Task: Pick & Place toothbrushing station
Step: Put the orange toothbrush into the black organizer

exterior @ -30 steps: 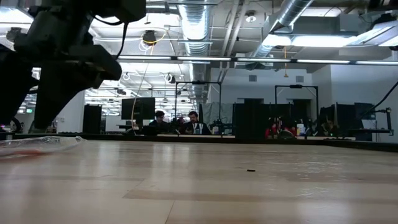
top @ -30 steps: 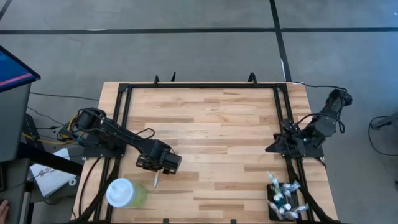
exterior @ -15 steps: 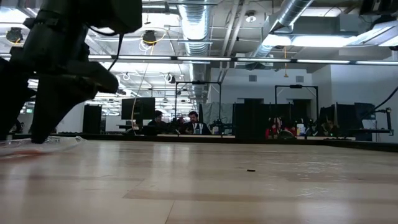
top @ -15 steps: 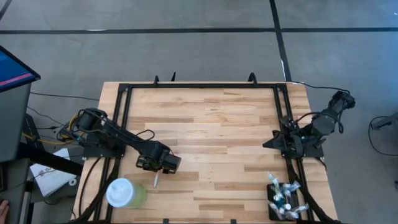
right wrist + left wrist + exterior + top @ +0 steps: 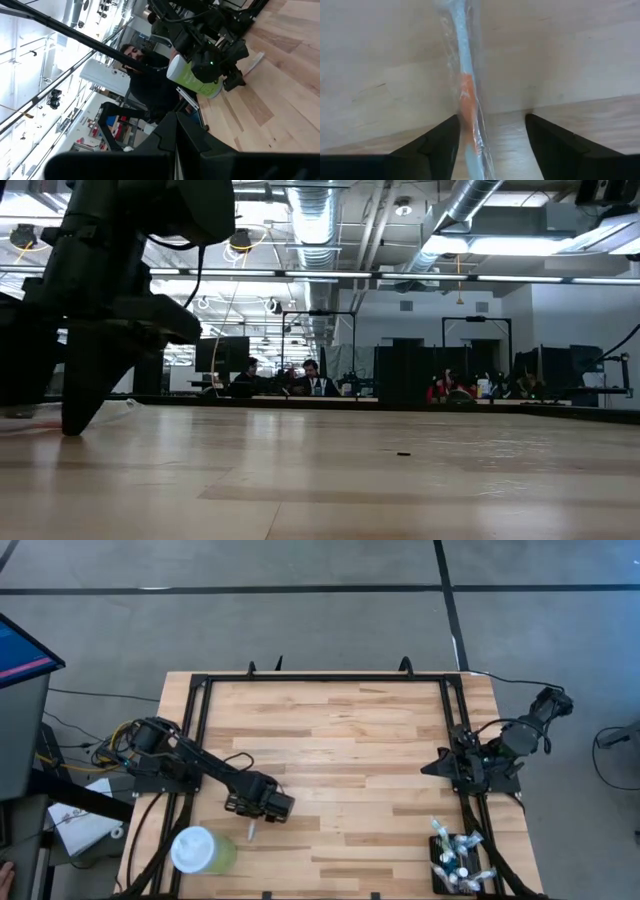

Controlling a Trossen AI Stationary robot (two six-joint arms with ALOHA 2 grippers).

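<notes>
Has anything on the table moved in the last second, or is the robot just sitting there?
The left gripper has come down over the wrapped toothbrush lying on the table, its open fingers now either side of it, nothing gripped yet. The right arm's elbow shifted slightly; the right gripper is still parked at the table's right edge. The green cup, toothbrush and black holder stayed put.

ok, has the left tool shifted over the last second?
Yes. The left tool has dropped slightly toward the table's near edge, closing in over the wrapped toothbrush, judged against the green cup, which stayed put.
</notes>
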